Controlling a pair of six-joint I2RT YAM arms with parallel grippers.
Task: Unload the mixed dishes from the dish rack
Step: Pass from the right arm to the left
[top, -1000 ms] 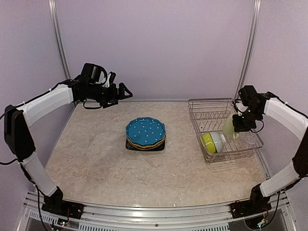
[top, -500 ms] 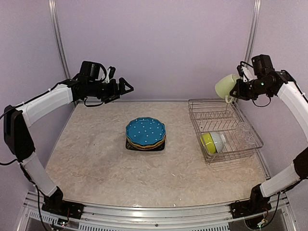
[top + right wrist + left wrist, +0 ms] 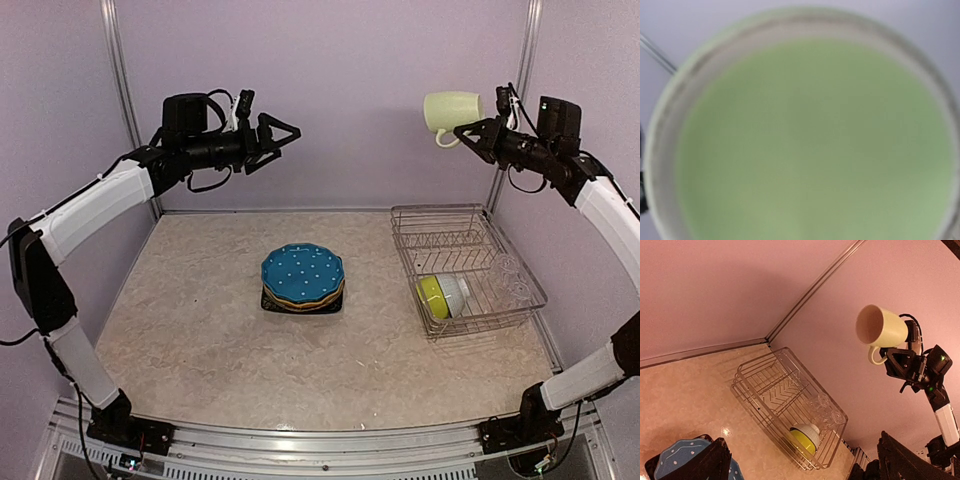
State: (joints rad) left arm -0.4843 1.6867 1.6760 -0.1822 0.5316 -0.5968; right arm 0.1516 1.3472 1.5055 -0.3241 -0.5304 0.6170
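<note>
The right gripper (image 3: 468, 131) is gripping the mug (image 3: 452, 108) by its handle and is holding it high in the air, above the far left corner of the rack (image 3: 437, 209) and well apart from it. The mug is lying on its side, with the handle hanging under the body and the mouth turning toward the left arm. The body is sitting just beyond the fingertips, up and to the left of them. In the right wrist view a blurred green surface is filling most of the frame, the mug's base close to the camera.

The left gripper (image 3: 283, 135) is standing wide open and is holding nothing. It is also high, on the other side of the workspace, and it is pointing toward the mug.

I am judging that the step in hand is to carry the mug away from the rack. To do it well, the right arm should be moving slowly, because a grip on a thin handle is letting the heavy body swing or rotate. If the mug is going to the left gripper, that gripper should be closing on the rim or wall before the right one is releasing. If it is going to the table (image 3: 200, 320), it should be coming down beside the plates (image 3: 302, 275), not touching them, and turned upright first.

The bowls (image 3: 440, 295) and the glasses (image 3: 512, 285) are waiting in the rack
</note>
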